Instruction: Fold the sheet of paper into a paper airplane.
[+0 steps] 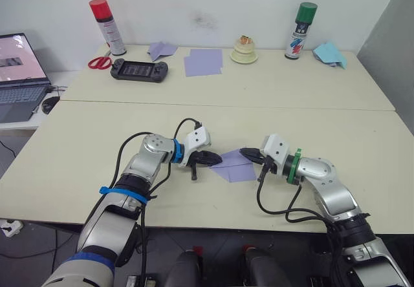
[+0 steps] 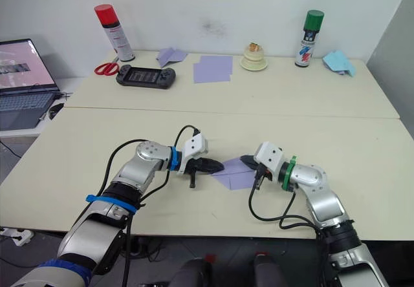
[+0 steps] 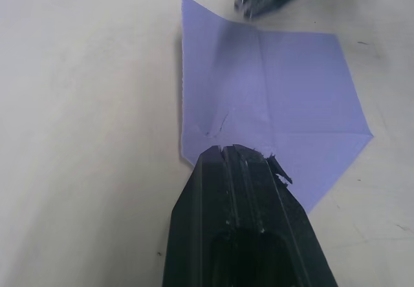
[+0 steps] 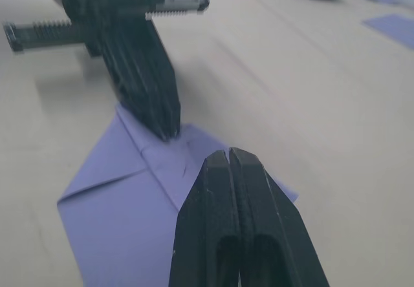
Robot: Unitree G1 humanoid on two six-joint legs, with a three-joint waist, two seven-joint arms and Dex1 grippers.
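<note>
Left gripper [image 1: 208, 159] and right gripper [image 1: 248, 154], both closed and gripping nothing, pressed opposite ends of the partly folded sheet of paper [image 1: 234, 166] near the tabletop's [image 1: 77, 145] front edge; uneven pressure might skew the crease.

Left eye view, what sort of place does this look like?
Probably a lab or workshop: plain tables against a white wall, a laptop at the side, spray cans, and scissors.
</note>
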